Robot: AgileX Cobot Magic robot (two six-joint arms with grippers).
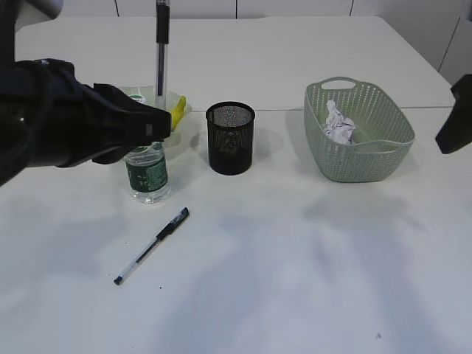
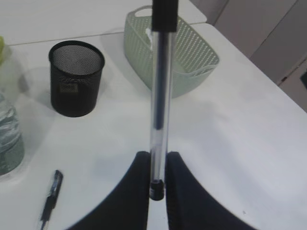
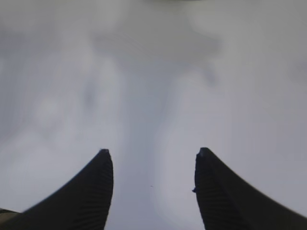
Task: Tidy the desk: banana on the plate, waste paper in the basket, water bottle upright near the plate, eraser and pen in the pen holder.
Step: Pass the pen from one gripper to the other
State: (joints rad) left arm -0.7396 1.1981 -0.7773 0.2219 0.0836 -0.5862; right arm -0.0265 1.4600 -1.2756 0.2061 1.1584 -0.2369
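- The left claw [image 2: 157, 179] is clamped on the bottom end of a clear pen [image 2: 159, 100], which stands straight up out of it, its black cap at the top.
- In the exterior view that left claw [image 1: 151, 125] hovers over the water bottle [image 1: 147, 173], which stands upright on the desk [image 1: 295, 258] just in front of the plate [image 1: 177, 99].
- The right claw [image 3: 153, 189] hangs with its fingers spread apart and nothing between them, over bare white desk.
- A second pen [image 1: 151, 246] lies flat on the desk in front of the bottle, slanted, black cap toward the back.
- The pen holder [image 1: 230, 138] stands upright mid-desk, right of the bottle; a small pale block shows dimly through its mesh.
- The banana [image 1: 178, 110] peeks out yellow on the plate, mostly hidden behind the arm.
- The basket [image 1: 359, 133] sits far right with the waste paper [image 1: 338, 124] inside it.
- The desk is plain white with soft shadows; pale panelled walls stand behind it.
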